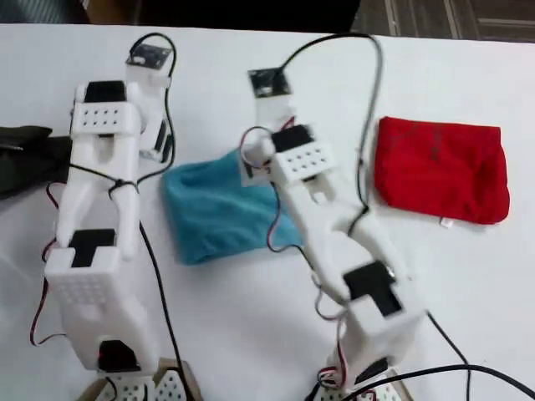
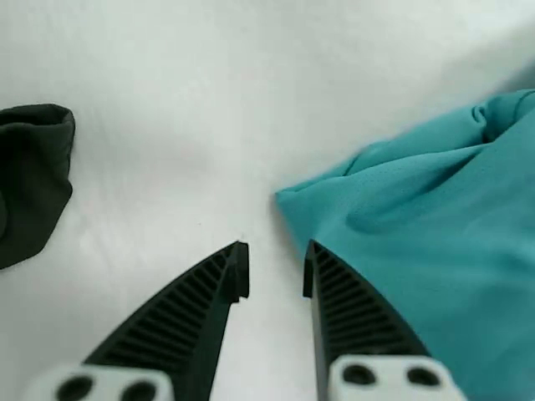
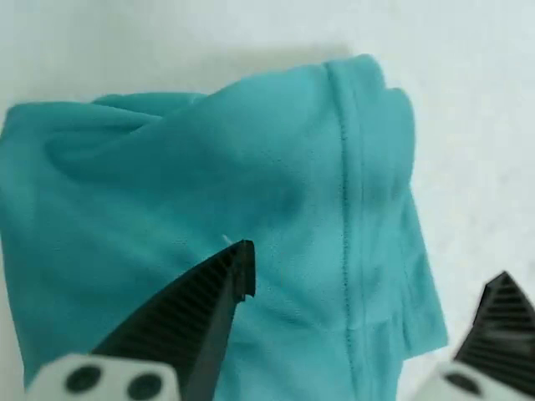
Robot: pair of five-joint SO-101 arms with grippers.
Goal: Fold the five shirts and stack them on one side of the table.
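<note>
A teal shirt [image 1: 213, 209], loosely folded, lies mid-table between the two arms. My left gripper [image 2: 276, 271] hovers low over the white table just off the corner of this teal shirt [image 2: 426, 234], its fingers slightly open with nothing between them. My right gripper [image 3: 374, 280] is wide open above the teal shirt [image 3: 209, 184], near its hemmed edge, holding nothing. A folded red shirt [image 1: 441, 170] rests at the right. A dark shirt [image 1: 29, 154] lies at the left edge, and the left wrist view catches this dark shirt [image 2: 29, 180] too.
The white table [image 1: 251, 334] has bare room in front of the teal shirt and along the far side. Black cables [image 1: 368, 92] run from the arms across the table near the red shirt.
</note>
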